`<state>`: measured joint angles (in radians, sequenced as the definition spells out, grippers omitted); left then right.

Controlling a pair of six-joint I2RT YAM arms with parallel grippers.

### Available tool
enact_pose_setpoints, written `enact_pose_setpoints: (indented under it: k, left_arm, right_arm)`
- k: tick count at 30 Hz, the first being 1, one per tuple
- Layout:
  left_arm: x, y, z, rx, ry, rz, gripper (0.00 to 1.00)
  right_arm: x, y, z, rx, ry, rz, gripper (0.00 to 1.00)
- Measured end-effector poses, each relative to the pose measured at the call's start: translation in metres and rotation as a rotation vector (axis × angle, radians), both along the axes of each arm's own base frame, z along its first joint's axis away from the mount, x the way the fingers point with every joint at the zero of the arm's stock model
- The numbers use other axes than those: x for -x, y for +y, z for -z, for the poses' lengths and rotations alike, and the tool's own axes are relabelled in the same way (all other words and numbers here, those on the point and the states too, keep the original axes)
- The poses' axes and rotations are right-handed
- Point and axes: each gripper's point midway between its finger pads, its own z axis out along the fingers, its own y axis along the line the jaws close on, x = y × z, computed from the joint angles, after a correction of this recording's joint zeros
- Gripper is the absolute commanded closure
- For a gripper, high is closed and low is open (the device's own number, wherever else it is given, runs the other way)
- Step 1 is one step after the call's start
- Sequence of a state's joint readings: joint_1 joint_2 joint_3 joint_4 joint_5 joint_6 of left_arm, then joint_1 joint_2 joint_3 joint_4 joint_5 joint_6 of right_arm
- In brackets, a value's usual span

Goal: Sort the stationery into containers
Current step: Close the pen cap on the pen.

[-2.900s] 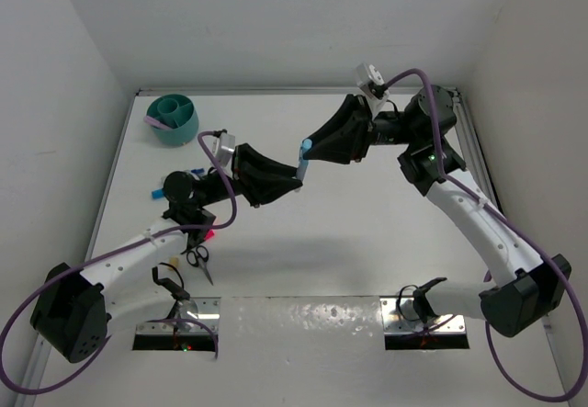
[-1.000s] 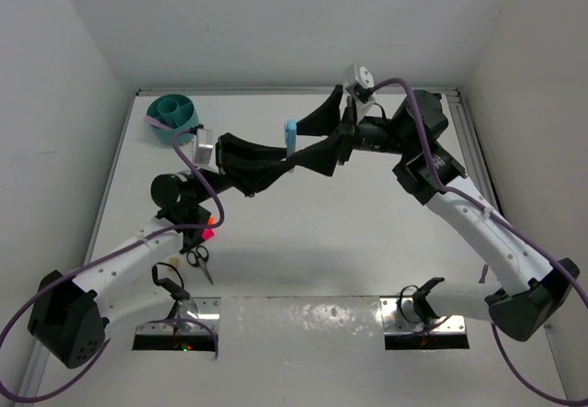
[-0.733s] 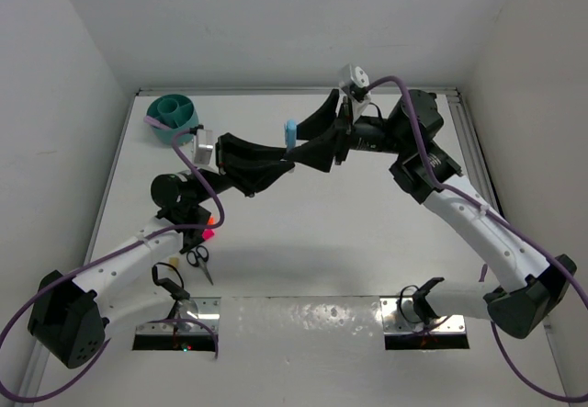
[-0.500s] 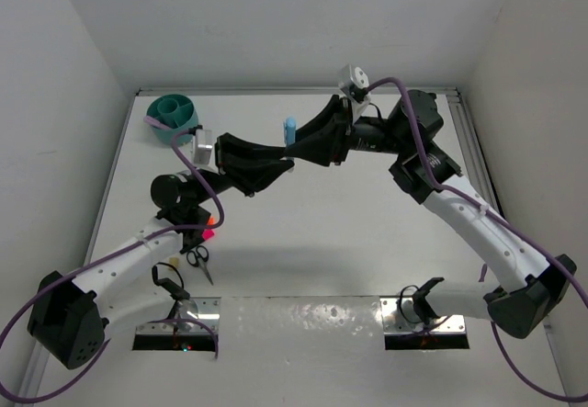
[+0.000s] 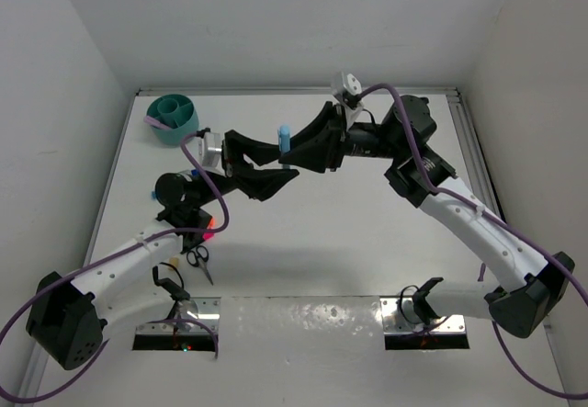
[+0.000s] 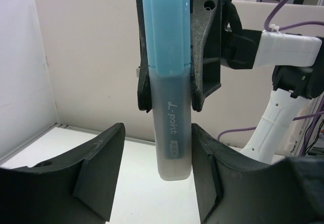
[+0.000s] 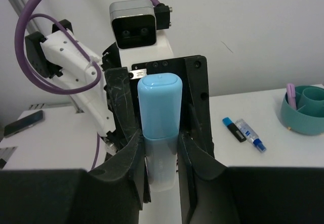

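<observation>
The right claw (image 7: 161,150) is clamped on a light-blue marker (image 5: 284,136), held upright at upper centre. The left claw (image 6: 155,133) stands open either side of its lower end. The teal cup (image 5: 184,132) sits at upper left.

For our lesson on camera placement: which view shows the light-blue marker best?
Left wrist: the marker is large and central, with its whole length, cap and lettering in view. The right wrist view shows its cap, the body partly hidden. The top view shows only a blue sliver.
</observation>
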<state>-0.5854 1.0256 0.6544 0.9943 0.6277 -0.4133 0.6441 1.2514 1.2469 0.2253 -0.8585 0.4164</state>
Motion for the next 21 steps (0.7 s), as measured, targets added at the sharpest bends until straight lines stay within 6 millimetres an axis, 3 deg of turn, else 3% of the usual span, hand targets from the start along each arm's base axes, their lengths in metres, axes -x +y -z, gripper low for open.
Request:
enact_pose_setpoints:
  k: [8, 21]
  left_arm:
    - [-0.003, -0.003, 0.008, -0.031, 0.007, -0.009, 0.6]
    - [-0.004, -0.004, 0.013, -0.048, 0.021, -0.009, 1.0]
  right_arm:
    - [-0.005, 0.001, 0.008, 0.018, 0.004, 0.024, 1.0]
    - [-0.012, 0.0, 0.017, 0.039, -0.023, 0.063, 0.98]
